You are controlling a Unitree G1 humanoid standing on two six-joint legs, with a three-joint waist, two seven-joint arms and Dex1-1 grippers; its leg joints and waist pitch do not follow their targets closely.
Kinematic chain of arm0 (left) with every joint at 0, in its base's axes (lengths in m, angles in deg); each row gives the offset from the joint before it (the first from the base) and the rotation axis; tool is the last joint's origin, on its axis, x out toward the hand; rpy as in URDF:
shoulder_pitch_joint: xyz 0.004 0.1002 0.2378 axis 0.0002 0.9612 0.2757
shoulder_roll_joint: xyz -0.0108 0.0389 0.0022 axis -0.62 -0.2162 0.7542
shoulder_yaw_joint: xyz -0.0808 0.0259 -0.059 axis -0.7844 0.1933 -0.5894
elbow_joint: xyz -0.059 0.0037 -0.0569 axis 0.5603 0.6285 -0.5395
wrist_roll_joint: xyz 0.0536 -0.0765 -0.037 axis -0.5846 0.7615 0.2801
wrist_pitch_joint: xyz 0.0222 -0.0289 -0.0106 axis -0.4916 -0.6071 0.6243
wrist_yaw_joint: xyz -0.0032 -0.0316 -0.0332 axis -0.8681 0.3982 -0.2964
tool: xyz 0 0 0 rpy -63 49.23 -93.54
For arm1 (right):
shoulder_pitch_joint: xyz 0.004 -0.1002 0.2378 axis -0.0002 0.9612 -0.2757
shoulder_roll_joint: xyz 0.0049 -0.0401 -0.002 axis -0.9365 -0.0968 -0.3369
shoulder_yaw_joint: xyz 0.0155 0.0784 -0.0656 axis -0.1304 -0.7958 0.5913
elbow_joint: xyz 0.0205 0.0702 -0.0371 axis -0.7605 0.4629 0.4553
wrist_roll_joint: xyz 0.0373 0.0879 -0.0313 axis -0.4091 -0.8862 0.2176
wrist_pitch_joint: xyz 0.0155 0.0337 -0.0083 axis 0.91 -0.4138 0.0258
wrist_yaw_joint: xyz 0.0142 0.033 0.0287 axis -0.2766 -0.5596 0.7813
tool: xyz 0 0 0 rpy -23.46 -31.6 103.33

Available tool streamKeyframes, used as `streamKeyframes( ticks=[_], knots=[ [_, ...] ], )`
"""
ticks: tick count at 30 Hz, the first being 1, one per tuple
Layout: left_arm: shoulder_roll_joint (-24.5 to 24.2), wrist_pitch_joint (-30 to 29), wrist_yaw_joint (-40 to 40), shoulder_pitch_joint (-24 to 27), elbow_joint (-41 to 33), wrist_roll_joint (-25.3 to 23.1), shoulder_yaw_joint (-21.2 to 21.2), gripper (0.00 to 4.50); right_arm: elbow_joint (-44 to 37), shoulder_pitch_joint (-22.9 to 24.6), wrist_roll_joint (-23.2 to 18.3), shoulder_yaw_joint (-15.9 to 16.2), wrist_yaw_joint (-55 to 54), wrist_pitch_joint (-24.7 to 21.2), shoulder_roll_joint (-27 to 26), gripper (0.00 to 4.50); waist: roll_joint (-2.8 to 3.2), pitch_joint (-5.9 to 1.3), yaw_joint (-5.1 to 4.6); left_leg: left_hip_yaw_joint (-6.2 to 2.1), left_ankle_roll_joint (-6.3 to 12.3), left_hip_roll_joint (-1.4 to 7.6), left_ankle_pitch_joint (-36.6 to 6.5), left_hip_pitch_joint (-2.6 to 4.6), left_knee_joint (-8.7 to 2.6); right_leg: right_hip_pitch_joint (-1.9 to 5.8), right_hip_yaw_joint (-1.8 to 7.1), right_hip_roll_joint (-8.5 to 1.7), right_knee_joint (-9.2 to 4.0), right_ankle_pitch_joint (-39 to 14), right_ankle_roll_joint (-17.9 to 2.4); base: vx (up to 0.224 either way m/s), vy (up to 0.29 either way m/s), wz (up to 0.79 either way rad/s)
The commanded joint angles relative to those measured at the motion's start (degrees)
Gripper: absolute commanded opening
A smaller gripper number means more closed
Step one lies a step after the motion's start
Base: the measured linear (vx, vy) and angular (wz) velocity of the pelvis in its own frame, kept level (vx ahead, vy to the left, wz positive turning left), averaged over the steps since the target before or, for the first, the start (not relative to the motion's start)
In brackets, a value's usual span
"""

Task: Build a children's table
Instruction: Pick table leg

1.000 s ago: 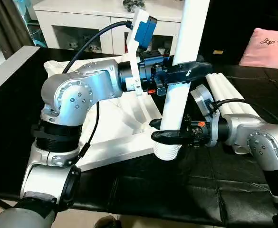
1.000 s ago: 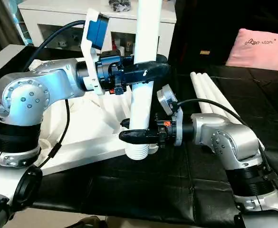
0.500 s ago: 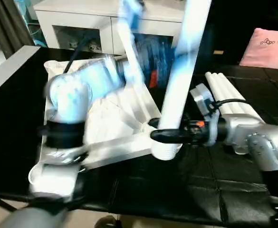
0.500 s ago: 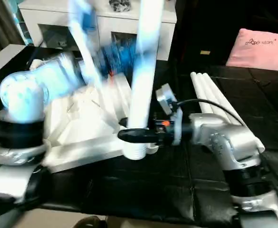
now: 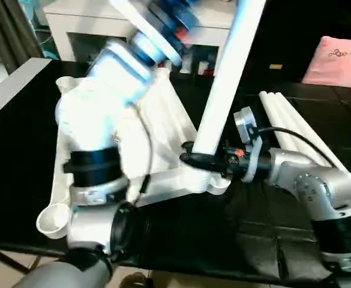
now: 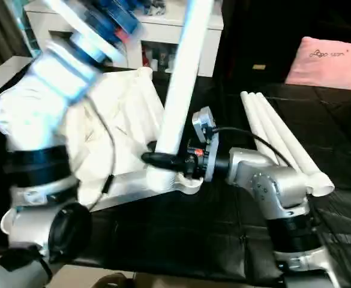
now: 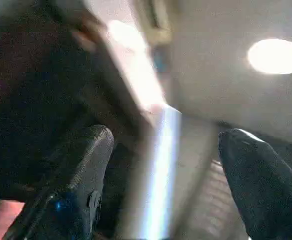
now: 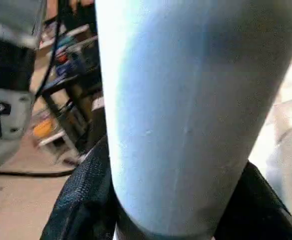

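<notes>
Black quilted padding covers the counter (image 5: 235,240), which runs from the near edge back to the white cabinet against the wall. Nearest on the left, a round corner socket (image 5: 54,217) of the white tabletop pokes toward the front edge; the tabletop (image 5: 157,126) lies ribbed side up across the left half of the counter, partly hidden by the left arm's silver elbow.

Just beyond, near the middle, the right pincer (image 5: 194,161) is clenched around the lower end of a white leg (image 5: 223,84), its black fingers on either side of the tube, as the right wrist view shows close up. That leg leans, tilted up and away to the right, with its foot at the tabletop's near right corner.

To the right, three more legs (image 6: 277,135) lie side by side on the padding, well apart from the held one.

Higher and farther back, the left pincer (image 7: 160,165) is raised and released, fingers spread wide and grasping nothing.

Behind stands the white cabinet (image 5: 97,24) with glass doors. A pink cushion (image 5: 337,60) sits at far right.
</notes>
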Motion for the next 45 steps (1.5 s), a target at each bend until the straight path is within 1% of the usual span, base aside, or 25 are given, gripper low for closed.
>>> streamKeyframes(
  ticks=[1, 3, 4, 5, 6, 7, 8, 9, 10, 13, 16, 18, 19, 20, 23, 27, 32, 33, 36, 37, 38, 40, 41, 42, 45],
  knots=[
    [-1.97, 1.04, -2.4, 1.62, 1.6, -4.85, 0.56, 4.21, -0.23, 0.52, 1.41, -0.67, -1.73, 1.82, -0.16, 1.93, -0.14, -3.99, -0.09, -2.4, -0.02, 4.78, -7.66, 1.87, -4.19, 2.03, 3.02, -6.19, -4.68, -3.09, -9.92, 0.0, 0.0, 0.0],
    [-5.15, 0.67, -4.13, 3.31, 3.67, -12.29, 4.55, 4.41, -0.06, 0.7, 3.86, 0.24, -3.47, 4.11, -0.57, 1.93, -0.06, -3.99, -0.17, -2.43, -0.57, 4.85, -7.94, 1.93, -4.37, 1.79, 3.04, -6.12, -4.61, -2.93, -8.77, 0.0, 0.0, 0.0],
    [-6.55, 0.84, -4.64, 4.06, 4.59, -15.81, 6.97, 4.41, -0.03, 0.72, 5.74, 1.18, -4.06, 5.83, -0.5, 1.93, 0.1, -3.98, -0.12, -2.56, -1.05, 4.97, -8.83, 2.12, -4.52, 1.52, 3.07, -6.13, -4.72, -4.05, -7.58, 0.0, 0.0, 0.0],
    [-8.82, 2.0, -4.05, 5.29, 5.26, -20.68, 11.25, 4.41, -0.01, 0.69, 7.29, 1.81, -5.09, 7.07, -0.84, 1.93, 0.17, -3.88, -0.09, -2.63, -1.64, 4.98, -9.7, 2.14, -4.75, 1.49, 3.14, -6.24, -4.98, -5.58, -6.61, 0.0, 0.0, 0.0],
    [-10.4, 2.84, -3.22, 6.27, 5.49, -23.79, 14.42, 4.48, -0.01, 0.64, 8.29, 2.2, -5.91, 7.88, -1.16, 1.93, 0.21, -3.85, -0.17, -2.63, -1.98, 5.04, -10.07, 2.11, -4.85, 1.44, 3.22, -6.28, -5.0, -6.25, -6.03, 0.0, 0.0, 0.0],
    [-12.26, 3.34, -2.08, 7.89, 4.79, -27.21, 19.2, 4.5, 0.16, 0.47, 9.94, 2.78, -7.53, 9.26, -1.78, 1.93, 0.37, -3.99, -0.19, -2.54, -2.81, 5.02, -10.5, 2.29, -4.86, 1.34, 3.2, -6.29, -4.83, -6.12, -6.18, 0.0, 0.0, 0.0],
    [-12.26, 3.34, -2.08, 7.89, 4.79, -27.21, 19.2, 4.5, 0.16, 0.47, 9.94, 2.78, -7.53, 9.26, -1.78, 1.93, 0.44, -4.0, -0.24, -2.64, -3.4, 5.11, -10.55, 2.2, -5.0, 1.3, 3.15, -6.3, -4.68, -5.05, -6.65, 0.0, 0.0, 0.0],
    [-12.17, 2.96, -1.55, 8.32, 3.88, -27.05, 20.37, 4.5, 0.31, 0.37, 10.92, 3.23, -8.22, 10.05, -1.9, 1.93, 0.38, -4.03, -0.25, -2.56, -3.63, 5.11, -10.42, 2.3, -4.99, 1.28, 3.12, -6.28, -4.6, -4.2, -7.13, 0.0, 0.0, 0.0],
    [-11.57, 2.23, -0.88, 8.7, 2.23, -26.22, 21.74, 4.5, 0.59, 0.23, 12.14, 3.84, -9.15, 10.98, -2.07, 1.93, 0.41, -4.07, -0.24, -2.43, -3.93, 5.01, -9.9, 2.21, -4.88, 1.32, 3.08, -6.29, -4.36, -2.2, -8.33, 0.0, 0.0, 0.0],
    [-10.63, 1.24, 1.09, 8.9, -1.14, -25.29, 24.14, 4.5, 1.44, -0.01, 13.8, 4.42, -10.44, 12.05, -2.37, 1.93, 0.27, -4.08, -0.32, -2.31, -3.37, 4.9, -9.09, 1.88, -4.79, 1.69, 3.05, -6.51, -4.06, 1.13, -10.6, 0.0, 0.0, 0.0],
    [-10.0, 0.61, 1.93, 8.85, -2.64, -24.88, 24.8, 4.5, 2.08, -0.1, 14.83, 4.73, -10.99, 12.83, -2.41, 1.93, 0.15, -3.87, -0.43, -2.1, -2.43, 4.64, -9.59, 1.74, -4.58, 1.82, 3.18, -6.59, -4.38, -0.12, -11.46, 0.0, 0.0, 0.0],
    [-9.71, 0.25, 2.2, 8.73, -3.24, -24.56, 24.94, 4.5, 2.44, -0.1, 15.41, 4.89, -11.28, 13.26, -2.39, 1.93, 0.14, -3.75, -0.5, -2.09, -1.99, 4.59, -10.23, 1.67, -4.55, 1.8, 3.24, -6.49, -4.59, -2.49, -10.97, 0.0, 0.0, 0.0],
    [-9.83, 0.6, 3.63, 8.72, -4.11, -25.09, 26.06, 4.5, 3.06, 0.03, 16.48, 5.06, -11.69, 14.19, -2.52, 1.93, 0.07, -3.69, -0.66, -2.15, -1.94, 4.62, -10.74, 1.76, -4.66, 1.76, 3.23, -6.45, -4.78, -4.54, -10.48, 0.0, 0.0, 0.0],
    [-9.83, 0.6, 3.63, 8.72, -4.11, -25.09, 26.06, 4.5, 3.06, 0.03, 16.48, 5.06, -11.69, 14.19, -2.52, 1.93, 0.05, -3.68, -0.75, -2.17, -1.94, 4.69, -10.83, 1.79, -4.71, 1.73, 3.23, -6.42, -4.81, -4.87, -10.4, 0.0, 0.0, 0.0],
    [-10.23, 0.82, 4.66, 8.87, -4.67, -25.61, 27.03, 4.5, 3.52, 0.15, 17.02, 5.22, -11.99, 14.84, -2.56, 1.93, 0.13, -3.71, -1.38, -2.23, -1.81, 4.7, -10.52, 1.74, -4.77, 1.7, 3.17, -6.21, -4.63, -3.6, -10.76, 0.0, 0.0, 0.0],
    [-10.86, 0.4, 5.89, 9.34, -5.71, -26.3, 28.23, 4.5, 4.34, 0.07, 17.62, 5.32, -12.18, 15.54, -2.71, 1.93, 0.1, -3.77, -1.54, -2.15, -1.23, 4.58, -9.65, 1.63, -4.6, 1.82, 3.19, -6.27, -4.6, -2.41, -11.07, 0.0, 0.0, 0.0],
    [-10.87, 0.65, 5.96, 9.46, -5.66, -26.63, 27.94, 4.5, 4.77, -0.08, 17.87, 5.04, -12.54, 15.99, -3.01, 1.93, 0.22, -3.69, -1.72, -2.12, -1.07, 4.66, -10.33, 1.74, -4.64, 1.76, 3.18, -6.21, -4.61, -2.48, -11.66, 0.0, 0.0, 0.0],
    [-11.23, 1.19, 5.96, 9.31, -4.85, -27.07, 27.29, 4.5, 4.8, -0.03, 17.89, 4.54, -13.03, 16.18, -3.19, 1.93, 0.4, -3.66, -1.76, -2.15, -1.22, 4.69, -10.77, 1.77, -4.7, 1.71, 3.19, -6.2, -4.68, -2.95, -11.66, 0.0, 0.0, 0.0],
    [-11.99, 2.19, 6.04, 9.06, -3.4, -27.75, 26.08, 4.5, 4.75, 0.16, 17.62, 3.43, -14.01, 16.28, -3.48, 1.93, 0.44, -3.63, -1.8, -2.22, -1.71, 4.71, -11.54, 1.87, -4.82, 1.62, 3.22, -6.17, -4.78, -4.01, -11.39, 0.0, 0.0, 0.0],
    [-12.67, 2.75, 6.19, 9.1, -2.6, -28.22, 25.53, 4.5, 4.71, 0.4, 17.37, 2.58, -14.97, 16.41, -3.61, 1.93, 0.4, -3.65, -1.82, -2.19, -1.88, 4.7, -11.62, 1.87, -4.82, 1.65, 3.24, -6.17, -4.73, -3.86, -11.41, 0.0, 0.0, 0.0],
    [-13.4, 3.34, 6.2, 9.34, -1.77, -28.85, 25.08, 4.5, 4.57, 0.74, 17.13, 1.61, -15.94, 16.49, -3.74, 1.93, 0.75, -3.64, -1.87, -2.24, -2.1, 4.68, -11.7, 1.86, -4.91, 1.51, 3.24, -6.08, -4.73, -3.55, -11.21, 0.0, 0.0, 0.0],
    [-13.84, 3.66, 6.22, 9.52, -1.3, -29.24, 24.83, 4.5, 4.48, 0.96, 17.09, 1.0, -16.38, 16.55, -3.86, 1.93, 0.62, -3.72, -1.94, -2.23, -2.34, 4.59, -11.74, 1.9, -4.89, 1.65, 3.21, -6.02, -4.57, -2.85, -11.06, 0.0, 0.0, 0.0],
    [-14.4, 4.02, 6.27, 9.96, -0.73, -29.65, 24.48, 4.5, 4.08, 1.37, 17.08, 0.25, -17.25, 16.56, -3.92, 1.93, 0.91, -3.72, -1.92, -2.24, -2.44, 4.61, -11.7, 1.87, -4.89, 1.61, 3.24, -6.1, -4.67, -2.47, -10.98, 0.0, 0.0, 0.0],
    [-14.4, 4.02, 6.27, 9.96, -0.73, -29.65, 24.48, 4.5, 4.08, 1.37, 17.08, 0.25, -17.25, 16.56, -3.92, 1.93, 0.84, -3.71, -1.96, -2.25, -2.53, 4.61, -11.76, 1.89, -4.9, 1.61, 3.22, -6.06, -4.62, -2.34, -11.01, 0.0, 0.0, 0.0],
    [-17.25, 5.18, 7.89, 13.73, -0.14, -31.44, 24.65, 4.5, -0.21, 4.91, 15.82, -2.28, -18.8, 14.31, -2.75, 1.93, 0.98, -3.68, -1.92, -2.31, -2.3, 4.7, -11.46, 1.81, -5.04, 1.76, 3.22, -6.08, -4.61, -1.15, -10.77, 0.0, 0.0, 0.0]
  ],
)
